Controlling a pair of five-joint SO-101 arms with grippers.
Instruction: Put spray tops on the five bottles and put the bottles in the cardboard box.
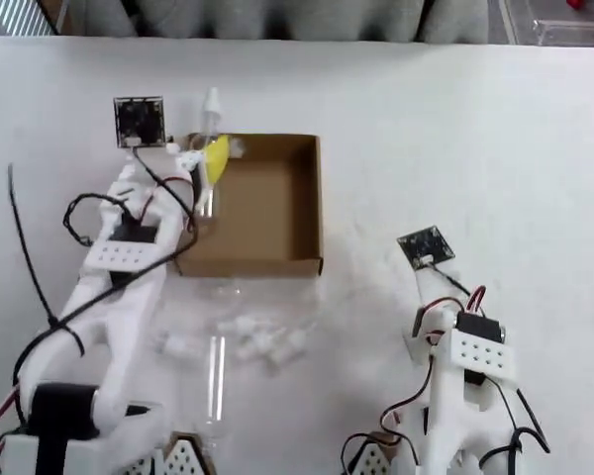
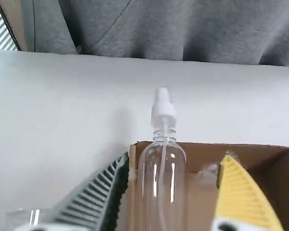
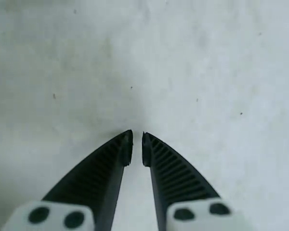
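Note:
A clear bottle (image 2: 161, 168) with a white spray top (image 2: 162, 106) stands between the fingers of my left gripper (image 2: 173, 161), at the far left corner of the cardboard box (image 1: 267, 213). A gap shows between it and each finger (image 2: 238, 192). The spray top (image 1: 211, 101) sticks out past the box's far wall, where the left gripper (image 1: 203, 158) sits. In front of the box, several loose spray tops (image 1: 262, 341) and another clear bottle (image 1: 216, 376) lie on the table. My right gripper (image 3: 137, 144) is shut, holding nothing, close above bare table.
The white table (image 1: 455, 129) has free room to the right of the box and behind it. The right arm (image 1: 460, 366) stays at the near right. Grey curtains (image 2: 183, 29) hang behind the table's far edge.

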